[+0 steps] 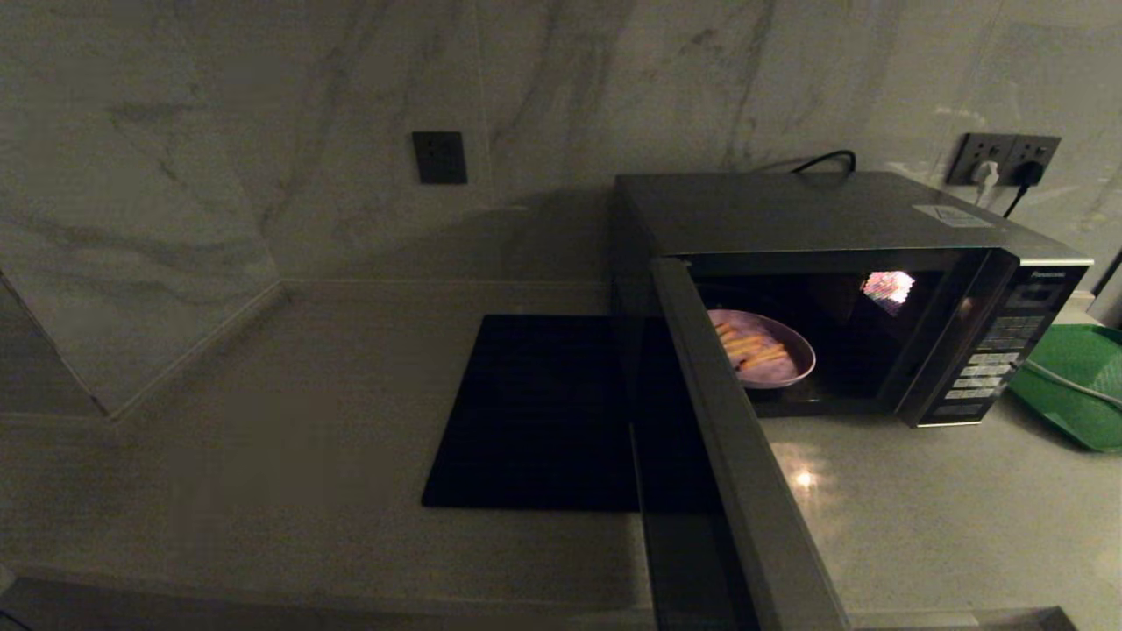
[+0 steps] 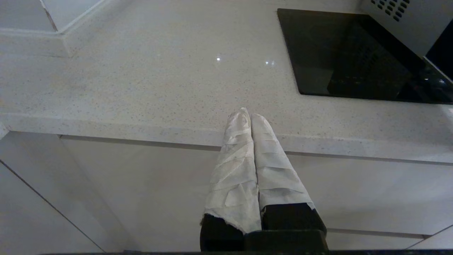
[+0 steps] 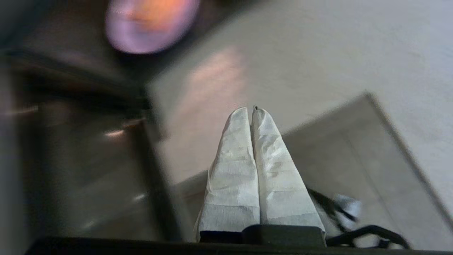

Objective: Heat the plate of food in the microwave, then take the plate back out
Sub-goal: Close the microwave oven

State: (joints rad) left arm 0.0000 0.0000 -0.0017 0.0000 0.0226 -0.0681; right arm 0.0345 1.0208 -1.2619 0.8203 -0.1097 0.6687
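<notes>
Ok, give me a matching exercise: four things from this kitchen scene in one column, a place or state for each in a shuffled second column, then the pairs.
Things:
1. plate of food
2. microwave door
3. black mat
4. green tray

Places or states:
A. swung open toward the camera
B. flat on the counter, on the robot's left of the microwave
C. inside the oven cavity
D. on the counter beyond the button panel, on the robot's right

Pairs: 1-C, 2-A, 3-B, 4-D
</notes>
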